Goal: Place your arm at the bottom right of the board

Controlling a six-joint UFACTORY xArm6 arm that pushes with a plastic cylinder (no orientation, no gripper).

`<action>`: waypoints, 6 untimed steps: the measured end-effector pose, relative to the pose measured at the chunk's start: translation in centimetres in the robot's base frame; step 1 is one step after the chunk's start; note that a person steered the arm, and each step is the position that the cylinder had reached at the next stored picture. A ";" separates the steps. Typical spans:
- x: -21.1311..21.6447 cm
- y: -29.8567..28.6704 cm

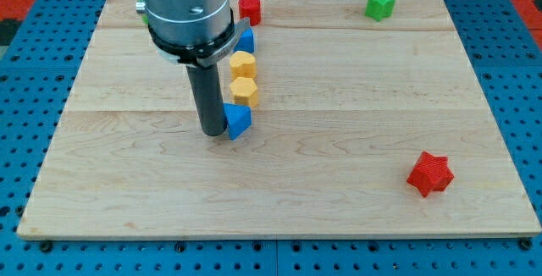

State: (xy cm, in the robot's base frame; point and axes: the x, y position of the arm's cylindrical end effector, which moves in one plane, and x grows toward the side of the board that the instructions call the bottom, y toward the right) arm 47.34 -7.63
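My tip rests on the wooden board left of centre, touching the left side of a blue triangular block. Above that block sit two yellow blocks, a hexagonal one just above it and a heart-shaped one higher up. A blue block is partly hidden behind the arm's grey body. A red round block lies near the view's top edge. A red star block lies toward the view's bottom right. A green star block sits at the top right.
A bit of a green block peeks out left of the arm's body at the top. The board is ringed by a blue perforated table.
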 end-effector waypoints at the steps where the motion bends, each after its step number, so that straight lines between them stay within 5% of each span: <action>1: 0.0 1.5; 3: 6.0 9.2; 5: -1.1 24.3; 6: 0.6 34.0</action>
